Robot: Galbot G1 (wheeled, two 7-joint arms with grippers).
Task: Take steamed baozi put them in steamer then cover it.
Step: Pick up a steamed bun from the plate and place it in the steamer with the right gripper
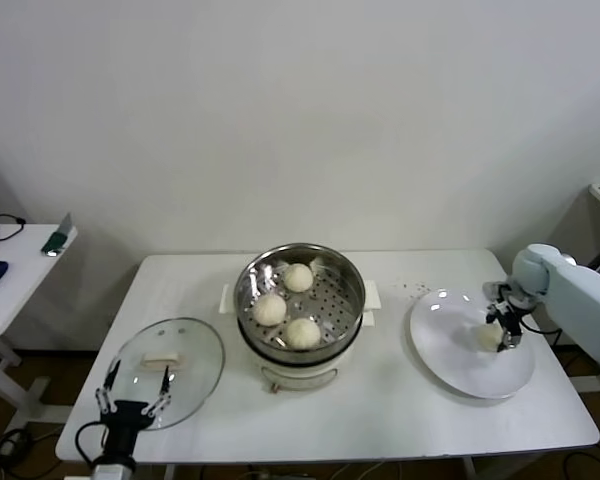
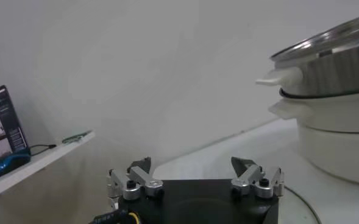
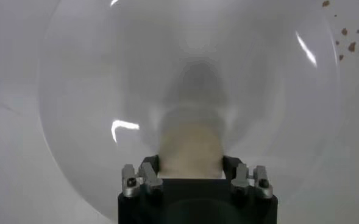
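The steel steamer [image 1: 352, 290] sits on its white pot base mid-table and holds three baozi [image 1: 298, 277], [image 1: 270, 309], [image 1: 302, 332]. The fourth baozi [image 1: 488, 337] is over the white plate [image 1: 450, 350] at the right. My right gripper [image 1: 502, 335] is shut on it; in the right wrist view the bun [image 3: 189, 149] sits pressed between the fingers, at or just above the plate [image 3: 81, 91]. The glass cover [image 1: 185, 360] lies flat at the front left. My left gripper [image 1: 133, 388] is open and empty at its near edge, with the steamer [image 2: 337, 64] off to one side.
A white side table [image 1: 20, 270] with a blue object and a green-edged device stands at the far left. Brown crumbs [image 1: 415, 290] lie on the table beside the plate. The table's front edge is close to the cover and the plate.
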